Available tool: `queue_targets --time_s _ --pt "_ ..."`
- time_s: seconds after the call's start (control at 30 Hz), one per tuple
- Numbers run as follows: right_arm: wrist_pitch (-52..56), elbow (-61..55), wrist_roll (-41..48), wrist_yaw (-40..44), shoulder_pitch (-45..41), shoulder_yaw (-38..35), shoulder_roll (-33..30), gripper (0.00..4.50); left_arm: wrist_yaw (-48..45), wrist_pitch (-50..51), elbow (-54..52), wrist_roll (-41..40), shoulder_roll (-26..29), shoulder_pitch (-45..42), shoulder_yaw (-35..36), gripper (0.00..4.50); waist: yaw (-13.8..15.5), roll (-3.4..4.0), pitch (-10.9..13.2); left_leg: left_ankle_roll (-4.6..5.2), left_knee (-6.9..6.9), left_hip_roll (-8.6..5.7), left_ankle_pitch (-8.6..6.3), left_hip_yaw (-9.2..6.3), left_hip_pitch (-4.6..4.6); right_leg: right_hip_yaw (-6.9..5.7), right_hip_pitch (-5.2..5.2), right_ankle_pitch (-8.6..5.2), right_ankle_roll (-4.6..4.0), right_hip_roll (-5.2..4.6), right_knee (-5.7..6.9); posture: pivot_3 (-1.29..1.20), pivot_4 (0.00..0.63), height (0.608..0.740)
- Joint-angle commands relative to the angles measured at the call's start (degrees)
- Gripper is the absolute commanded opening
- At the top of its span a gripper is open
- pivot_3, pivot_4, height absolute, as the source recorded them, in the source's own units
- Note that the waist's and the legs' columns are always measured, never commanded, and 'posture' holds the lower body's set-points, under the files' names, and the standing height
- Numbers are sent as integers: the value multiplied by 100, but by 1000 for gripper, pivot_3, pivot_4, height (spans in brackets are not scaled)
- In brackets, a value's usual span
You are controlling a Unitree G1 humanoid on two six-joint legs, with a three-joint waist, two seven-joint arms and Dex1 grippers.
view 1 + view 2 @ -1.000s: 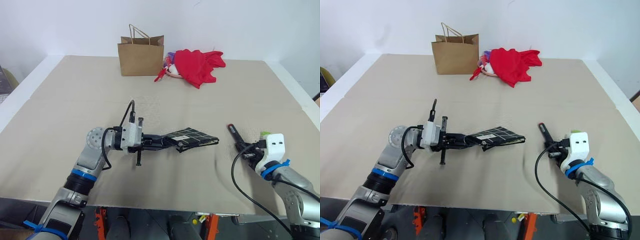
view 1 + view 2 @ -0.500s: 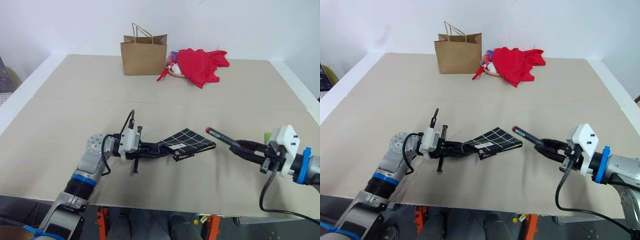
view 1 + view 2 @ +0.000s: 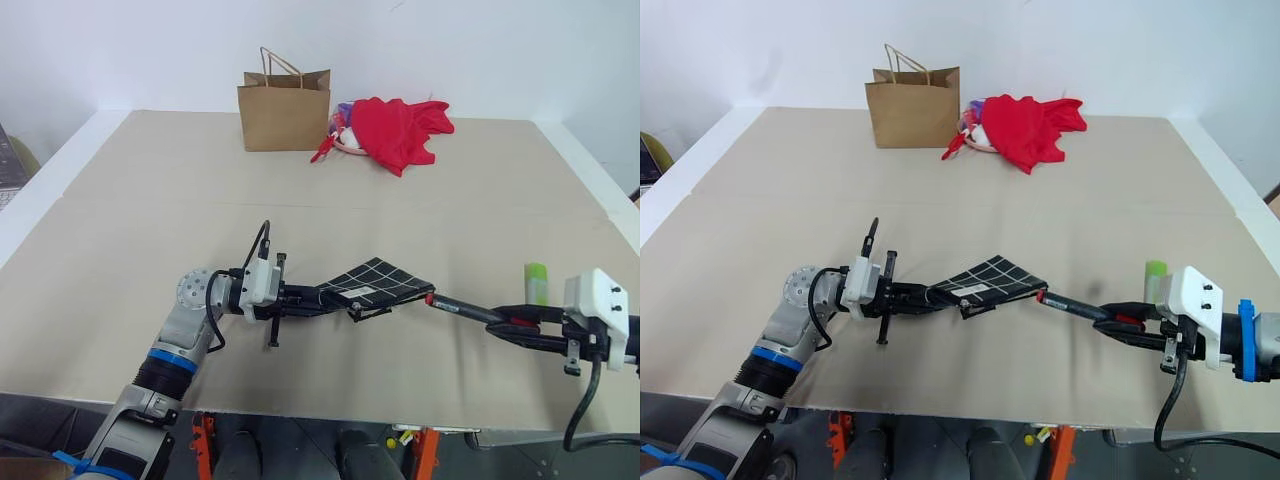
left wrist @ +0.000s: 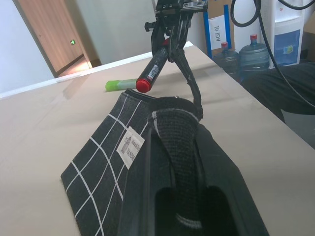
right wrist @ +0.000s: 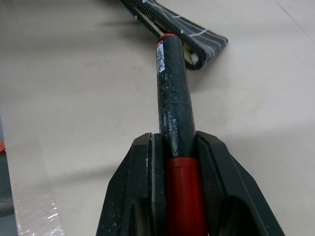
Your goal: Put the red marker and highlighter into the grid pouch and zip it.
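Red marker (image 5: 173,93): held level above the table, red-tipped end aimed at the open mouth of the grid pouch (image 3: 378,279) and just short of it. Rigid, light, smooth barrel; judged prone to swivel or slip in a two-finger pinch if the tip catches on fabric. The right gripper (image 5: 178,162) is clamped on the rear part of the barrel, where black meets red, leaving a long free length ahead for insertion. That hold looks suitable.

Grid pouch: soft, flat fabric, raised off the table at one end and sagging toward the marker. The left gripper (image 3: 310,295) is closed tight on one end of it. The zipper edge (image 5: 162,27) stands parted, pale lining showing. The limp mouth may fold shut under a push, so the tip should enter between the zipper rows, not against them.

Highlighter (image 3: 537,281): lying on the table beyond the right arm, well apart from the pouch. Stubby, light, stiff; best pinched across its flat faces at mid-length.

Brown paper bag (image 3: 284,114) and red cloth (image 3: 396,128) sit at the far side of the table (image 3: 130,200).
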Motion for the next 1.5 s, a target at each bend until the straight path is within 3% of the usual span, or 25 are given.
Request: queue_targets --time_s 0.03,0.9,1.5 --pt "33 -71 115 13 -201 -97 -86 606 46 -114 -235 -29 -37 31 55 0 0 0 0 0 0 0 0 0 0 0 0 0 0 0 0 0 150 740" --pt "-503 415 -396 237 -772 769 -51 606 105 -147 -421 -11 -58 113 -7 0 5 2 -1 0 1 0 0 0 1 0 2 1 1 0 1 0 150 740" --pt "-383 -58 -409 146 -2122 2224 244 606 97 -205 -434 5 -100 91 -79 0 5 5 -2 0 2 0 0 0 1 0 3 2 0 1 1 0 150 740"
